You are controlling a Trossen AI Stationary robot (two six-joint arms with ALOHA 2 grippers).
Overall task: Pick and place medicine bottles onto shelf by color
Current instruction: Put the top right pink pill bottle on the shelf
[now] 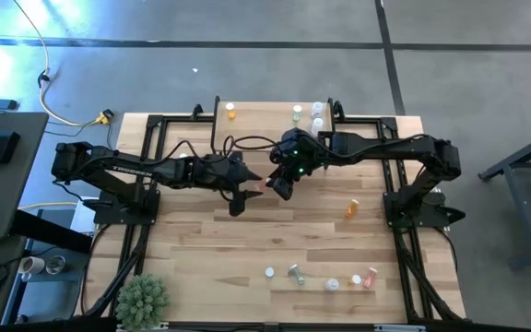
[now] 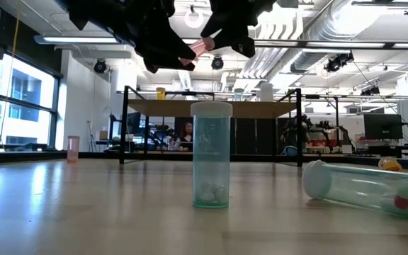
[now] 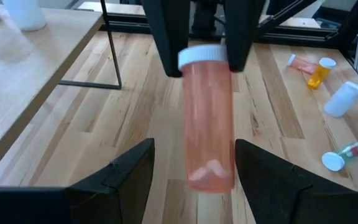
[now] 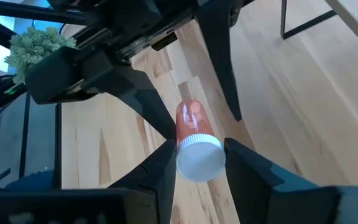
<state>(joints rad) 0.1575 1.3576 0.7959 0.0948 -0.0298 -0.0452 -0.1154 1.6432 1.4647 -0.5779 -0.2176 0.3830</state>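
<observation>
- Right wrist view is showing the right gripper point(image 4: 197, 155) clenching the white cap end of a pink bottle point(image 4: 191, 124), with the left gripper point(image 4: 185, 106) standing spread on either side of the bottle's body.
- Left wrist view is confirming this: the left arm's fingers point(image 3: 129, 171) are flanking the bottle's lower end without touching it, so the bottle is hanging from the right grip alone, in the air over the middle of the table point(image 1: 247, 249), nearer its far edge.
- Risk, in my judgement: this is looking like a handover, and if the right jaws release before the left ones close, the bottle is going to drop and roll among the loose bottles below.
- A second risk: the hold is lying on the cap only, so the left fingers closing off-centre could be levering the bottle askew or popping the cap.
- High view is placing the shelf point(image 1: 275, 120) at the far edge, with an orange bottle point(image 1: 230, 112) and pale ones already standing on it; the pink bottle itself is visible there between the two grippers.
- Low view is offering what the others are not: both grippers are well clear above the tabletop, and a green bottle point(image 2: 211, 156) is standing upright near the near edge with another point(image 2: 363, 188) lying on its side.
</observation>
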